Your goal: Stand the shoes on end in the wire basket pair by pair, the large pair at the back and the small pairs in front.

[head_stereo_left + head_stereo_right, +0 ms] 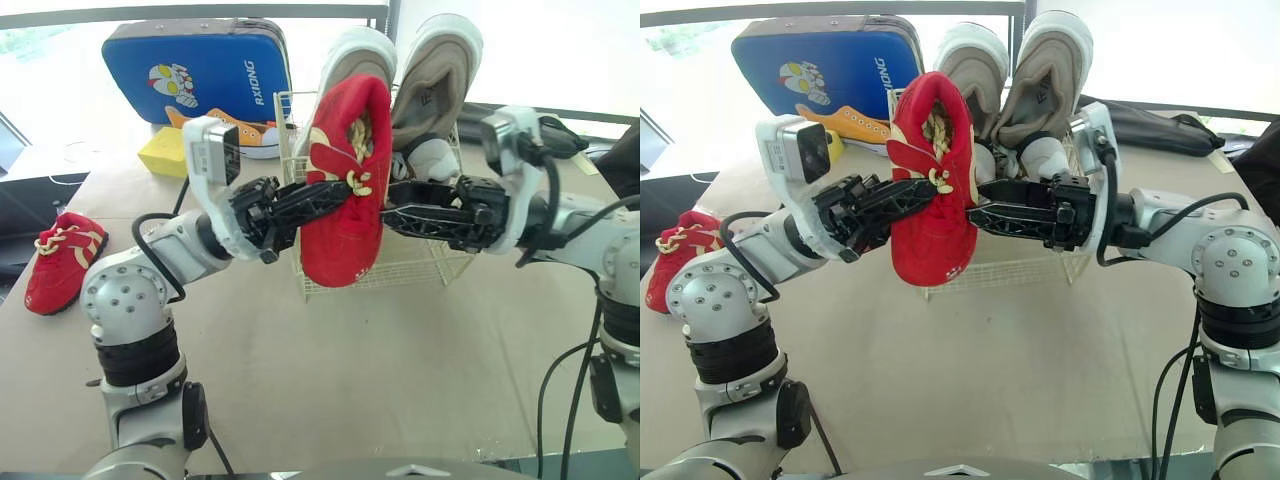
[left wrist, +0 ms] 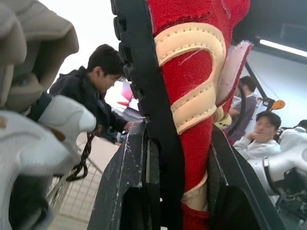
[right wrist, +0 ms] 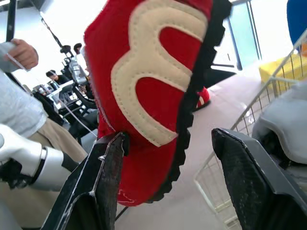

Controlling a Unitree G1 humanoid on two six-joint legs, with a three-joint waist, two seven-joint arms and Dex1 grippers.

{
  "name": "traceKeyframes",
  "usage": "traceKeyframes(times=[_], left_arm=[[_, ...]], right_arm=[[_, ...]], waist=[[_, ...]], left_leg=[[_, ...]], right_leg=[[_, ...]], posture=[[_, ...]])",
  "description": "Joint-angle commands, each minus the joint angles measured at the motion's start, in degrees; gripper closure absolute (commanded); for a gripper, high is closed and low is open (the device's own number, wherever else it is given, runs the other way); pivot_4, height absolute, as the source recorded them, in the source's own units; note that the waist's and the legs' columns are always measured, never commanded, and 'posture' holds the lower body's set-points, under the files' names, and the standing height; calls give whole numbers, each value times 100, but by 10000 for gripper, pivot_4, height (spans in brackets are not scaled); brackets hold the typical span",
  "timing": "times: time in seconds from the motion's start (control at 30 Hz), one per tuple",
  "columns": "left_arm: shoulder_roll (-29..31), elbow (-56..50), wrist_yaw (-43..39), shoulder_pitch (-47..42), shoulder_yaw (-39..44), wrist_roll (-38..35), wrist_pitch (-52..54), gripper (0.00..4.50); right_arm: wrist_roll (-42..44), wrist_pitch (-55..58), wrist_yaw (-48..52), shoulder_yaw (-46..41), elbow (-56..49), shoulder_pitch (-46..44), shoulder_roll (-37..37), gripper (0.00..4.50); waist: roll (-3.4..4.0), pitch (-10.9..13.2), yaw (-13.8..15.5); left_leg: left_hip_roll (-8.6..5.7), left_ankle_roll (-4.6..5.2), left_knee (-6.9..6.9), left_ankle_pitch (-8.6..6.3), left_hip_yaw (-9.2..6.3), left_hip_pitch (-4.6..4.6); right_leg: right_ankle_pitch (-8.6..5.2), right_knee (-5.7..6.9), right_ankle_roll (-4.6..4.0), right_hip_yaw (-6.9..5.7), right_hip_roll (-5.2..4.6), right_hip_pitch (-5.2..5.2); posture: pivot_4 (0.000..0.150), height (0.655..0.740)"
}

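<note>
**Red shoe held on end, near side of basket**

You had the brown table [image 1: 400, 380] under everything, w/ a blue case [image 1: 200, 70] propped at its far edge. The wire basket [image 1: 420, 265] stood mid-table, toward the far side. At its back the large grey pair [image 1: 435, 80] stood on end, side by side, sticking well above the rim. A white shoe [image 1: 1045, 155] sat lower in the basket, just below them.

The red shoe [image 1: 345, 200] was up in the air, on end, on your side of the basket by its left front corner. Couldn't tell if it touched the wire.

Your left gripper [image 1: 318, 197] came in from the left and pinched that shoe, one finger [image 2: 124, 182] on the black sole edge, the other on the upper. Your right gripper [image 1: 395, 212] reached in from the right w/ fingers [image 3: 249, 177] spread: one touched the shoe's side, the other stood apart from the sole.

The second red shoe [image 1: 62, 262] lay at the table's left edge, well apart from the basket. An orange shoe [image 1: 850, 122] and a yellow block [image 1: 165, 152] sat at the foot of the case.
</note>
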Motion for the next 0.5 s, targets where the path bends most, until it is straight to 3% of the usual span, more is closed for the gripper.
traceKeyframes(times=[0.03, 0.1, 0.2, 0.3, 0.37, 0.5], left_arm=[[111, -335, -176, -17, -414, 324, -373, 37820], [172, -393, -212, 30, -531, 419, -465, 37820], [355, -508, -382, 160, -666, 584, -602, 37821], [482, -560, -419, 259, -753, 632, -663, 37821], [498, -517, -191, 232, -725, 666, -699, 27908], [650, -640, -63, 317, -585, 317, -585, 9923]], right_arm=[[562, 164, -72, 62, 46, -291, 226, 16759], [677, 242, -72, 76, 154, -366, 330, 16759], [727, 344, -24, 163, 225, -489, 506, 29253], [636, 385, 45, 208, 234, -478, 619, 38748], [578, 404, 97, 184, 194, -424, 622, 44446], [570, 397, 216, 34, -15, -184, 515, 45000]], waist=[[1, -1, -14], [1, -1, -27], [6, -2, -33], [11, -2, -34], [13, -1, -21], [14, -2, -26]], left_leg=[[0, 1, -2, 0, 4, 0], [0, 3, -3, -1, 9, 0], [4, 3, -7, -1, 12, 2], [10, 3, -8, -1, 11, 2], [11, 3, -8, -1, 11, 2], [9, 5, -6, -2, 12, 2]], right_leg=[[0, -2, 0, 3, 1, -1], [0, -3, 0, 6, 2, -3], [0, -2, -1, 8, 7, -6], [-1, -2, -1, 9, 17, -8], [-1, -2, -1, 10, 19, -8], [0, -2, 1, 12, 19, -7]], posture=[[1500, 7400], [1500, 7400], [1500, 7400], [1500, 7400], [1500, 7400], [1500, 7400]])
